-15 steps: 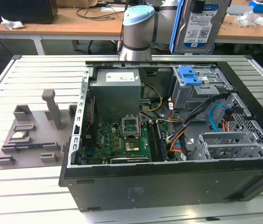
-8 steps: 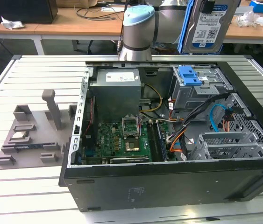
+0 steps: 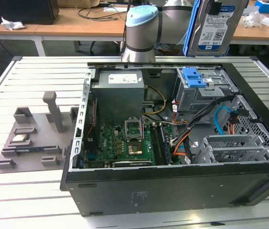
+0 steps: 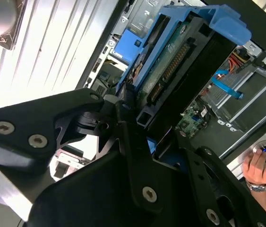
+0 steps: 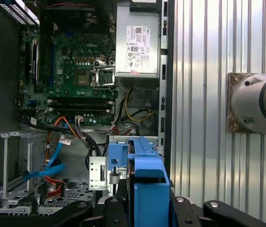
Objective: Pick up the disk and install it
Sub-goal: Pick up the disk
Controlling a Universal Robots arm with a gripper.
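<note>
The disk point(image 3: 218, 28), a silver drive with a white-and-blue label in a blue carrier, hangs upright high above the back right corner of the open computer case point(image 3: 172, 191). My gripper point(image 3: 215, 5) is shut on its upper end. In the second wrist view the disk point(image 4: 180, 61) shows end-on between the black fingers point(image 4: 123, 118) of my gripper point(image 4: 137, 113). The first wrist view looks down past the carrier point(image 5: 147, 189) into the case. Below the disk sits the metal drive bay point(image 3: 206, 93) with a blue clip point(image 3: 194, 78) on top, the same blue clip point(image 5: 116, 156) seen from above.
Inside the case lie the motherboard point(image 3: 124, 143), the grey power supply point(image 3: 120, 90), orange and blue cables point(image 3: 222, 124) and a lower drive cage point(image 3: 239, 148). A grey fixture point(image 3: 29, 143) holding a small chip point(image 3: 19, 139) rests on the exterior view's left. A person's hand point(image 4: 260, 165) rests beside the case.
</note>
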